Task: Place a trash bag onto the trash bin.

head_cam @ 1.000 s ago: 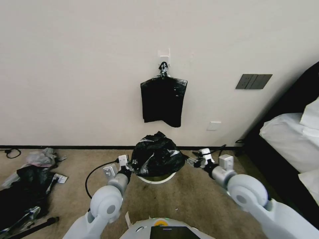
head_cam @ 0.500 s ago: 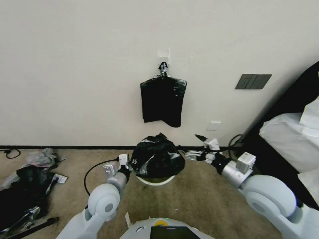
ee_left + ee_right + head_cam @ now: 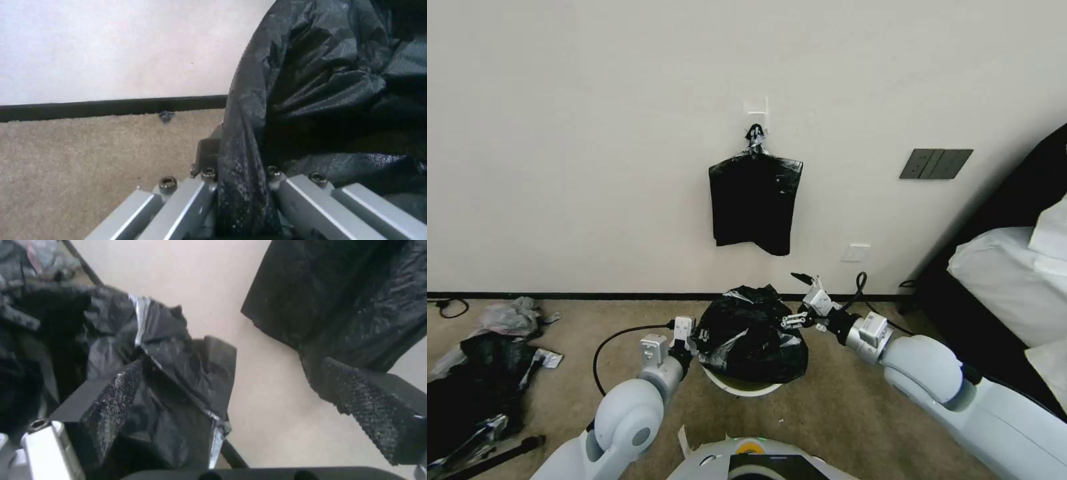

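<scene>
One trash bag [image 3: 754, 333] drapes one trash bin [image 3: 740, 387]; left gripper [image 3: 694, 343] fingers pinch it; right gripper [image 3: 799, 298] fingers wide

Trash bag [image 3: 752, 333]: thin glossy black plastic with grey wrinkles, bunched in a rumpled mound on top of the trash bin [image 3: 740, 387], covering most of its mouth. Trash bin: round, cream-white, upright on the carpeted floor close to the wall's baseboard; its rolled near rim shows below the bag.
</scene>
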Tool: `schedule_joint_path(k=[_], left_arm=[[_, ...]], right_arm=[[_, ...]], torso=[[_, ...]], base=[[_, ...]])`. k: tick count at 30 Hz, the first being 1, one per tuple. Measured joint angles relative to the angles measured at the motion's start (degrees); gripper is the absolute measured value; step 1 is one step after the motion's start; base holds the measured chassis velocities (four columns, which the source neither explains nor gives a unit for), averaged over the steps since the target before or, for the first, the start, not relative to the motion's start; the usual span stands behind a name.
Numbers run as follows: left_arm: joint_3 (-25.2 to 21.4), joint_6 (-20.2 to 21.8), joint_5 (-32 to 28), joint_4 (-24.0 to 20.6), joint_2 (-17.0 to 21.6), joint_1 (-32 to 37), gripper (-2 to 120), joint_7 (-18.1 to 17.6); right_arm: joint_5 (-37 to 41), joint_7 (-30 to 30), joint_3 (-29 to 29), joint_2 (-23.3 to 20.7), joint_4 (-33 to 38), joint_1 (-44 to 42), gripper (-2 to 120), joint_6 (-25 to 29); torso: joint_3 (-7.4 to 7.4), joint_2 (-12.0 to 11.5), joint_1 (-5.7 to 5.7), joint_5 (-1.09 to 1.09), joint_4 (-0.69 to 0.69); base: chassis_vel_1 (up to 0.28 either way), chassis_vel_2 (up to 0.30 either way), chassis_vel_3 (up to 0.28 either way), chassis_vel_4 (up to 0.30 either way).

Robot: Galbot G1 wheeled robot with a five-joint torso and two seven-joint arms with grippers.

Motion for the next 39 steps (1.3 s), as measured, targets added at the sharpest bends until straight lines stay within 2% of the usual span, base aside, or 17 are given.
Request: schedule_joint_path(k=[6, 16, 27, 28, 29, 31, 33, 35, 36, 39], left_arm=[[0.50, 0.19, 0.15, -0.10, -0.32, 0.03, 1, -0.04], [1.27, 0.37, 0.26, -0.21, -0.16, -0.10, 1, -0.06], [1.57, 0.53, 0.19, -0.96, 0.55, 0.27, 1, -0.07], [1.56, 0.54, 0.18, -1.07, 0.65, 0.37, 1, -0.08], [1.56, 0.54, 0.18, -1.07, 0.65, 0.37, 1, -0.08], [1.52, 0.56, 0.18, -1.29, 0.82, 0.64, 1, -0.09], [1.49, 0.56, 0.18, -1.35, 0.87, 0.76, 1, -0.09], [1.44, 0.59, 0.23, -1.49, 1.00, 0.98, 1, -0.11], [1.44, 0.59, 0.23, -1.49, 1.00, 0.98, 1, -0.11], [1.43, 0.64, 0.31, -1.68, 1.10, 1.10, 1, -0.11]], right_arm=[[-4.29, -0.12, -3.12, -0.23, -1.67, 1.75, 100, 0.87], [-5.11, 0.80, -6.56, -0.19, -2.74, 4.48, 98, 1.01], [-7.00, 0.80, -8.86, -0.85, -3.51, 6.53, 59, 1.41], [-7.09, 0.69, -8.88, -0.94, -3.52, 6.43, 54, 1.65], [-7.09, 0.69, -8.88, -0.94, -3.52, 6.43, 54, 1.65], [-7.11, 0.51, -8.70, -1.12, -3.36, 5.90, 42, 2.08], [-7.11, 0.47, -8.45, -1.20, -3.19, 5.61, 39, 2.29], [-7.04, 0.45, -7.82, -1.52, -2.83, 4.90, 29, 2.83], [-7.04, 0.45, -7.82, -1.52, -2.83, 4.90, 29, 2.83], [-6.53, 0.46, -7.16, -1.76, -2.20, 4.17, 14, 3.22]], torso=[[0.00, 0.00, 0.00, 0.00, 0.00], [0.00, 0.00, 0.00, 0.00, 0.00], [0.00, 0.00, 0.00, 0.00, 0.00], [0.00, 0.00, 0.00, 0.00, 0.00], [0.00, 0.00, 0.00, 0.00, 0.00], [0.00, 0.00, 0.00, 0.00, 0.00], [0.00, 0.00, 0.00, 0.00, 0.00], [0.00, 0.00, 0.00, 0.00, 0.00], [0.00, 0.00, 0.00, 0.00, 0.00], [0.00, 0.00, 0.00, 0.00, 0.00]], base=[[0.000, 0.000, 0.000, 0.000], [0.000, 0.000, 0.000, 0.000], [0.000, 0.000, 0.000, 0.000], [0.000, 0.000, 0.000, 0.000], [0.000, 0.000, 0.000, 0.000], [0.000, 0.000, 0.000, 0.000], [0.000, 0.000, 0.000, 0.000], [0.000, 0.000, 0.000, 0.000], [0.000, 0.000, 0.000, 0.000], [0.000, 0.000, 0.000, 0.000]])
